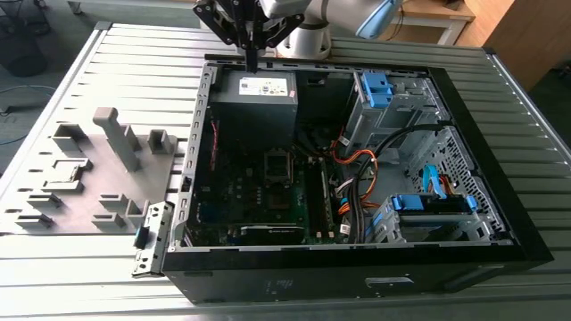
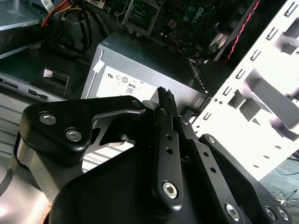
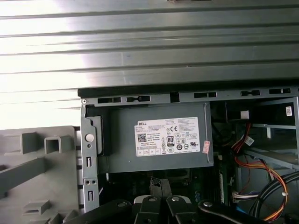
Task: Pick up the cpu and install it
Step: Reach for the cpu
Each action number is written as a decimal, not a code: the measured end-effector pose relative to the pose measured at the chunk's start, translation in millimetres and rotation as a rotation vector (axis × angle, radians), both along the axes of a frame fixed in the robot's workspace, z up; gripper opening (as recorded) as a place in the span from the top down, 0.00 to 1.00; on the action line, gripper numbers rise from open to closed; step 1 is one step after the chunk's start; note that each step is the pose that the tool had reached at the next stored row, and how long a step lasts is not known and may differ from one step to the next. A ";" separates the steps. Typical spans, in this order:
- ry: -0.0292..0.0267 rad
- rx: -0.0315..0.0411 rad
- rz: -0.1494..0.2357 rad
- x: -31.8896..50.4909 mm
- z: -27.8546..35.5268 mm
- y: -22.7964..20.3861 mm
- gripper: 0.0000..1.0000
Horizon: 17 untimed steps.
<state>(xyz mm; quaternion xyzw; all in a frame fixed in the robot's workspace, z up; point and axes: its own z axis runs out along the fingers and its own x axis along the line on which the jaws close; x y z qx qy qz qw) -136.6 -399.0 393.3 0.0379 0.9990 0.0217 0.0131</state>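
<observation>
Nearest in the exterior view is the black steel computer case. It lies on its side on the ribbed metal table with the side panel off. In this position the green motherboard faces upward and can be reached from above.

Just beside the case, on the exterior view's left, sits a grey moulded parts tray with raised blocks and shallow seats. I judge that these keep each part apart and squarely presented for a grasp from above.

The cpu appears to be the small flat square resting in one of those seats. It is too small here to confirm, so this finding is provisional. On that reading it is well apart from the board and not yet picked up.

Further in, the dark rectangular socket frame with a shiny rim stands near the middle of the board. Whether the frame is latched cannot be determined.

Beyond the socket frame is the grey power-supply box with a white label, set against the far wall of the case.

The black two-fingered gripper hangs above the far edge of that box with its fingers pointing down, clear of the case. In both wrist views its fingers are drawn together, and nothing is visible between them.

Farthest off is the pale arm, which stands behind the case.
</observation>
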 end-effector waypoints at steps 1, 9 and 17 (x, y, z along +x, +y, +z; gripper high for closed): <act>0.0000 0.0000 0.000 -0.7 0.0 0.0 0.89; 0.0000 0.0000 0.000 -8.7 0.0 0.0 0.89; 0.0001 -0.0001 0.000 -13.0 0.0 0.0 0.89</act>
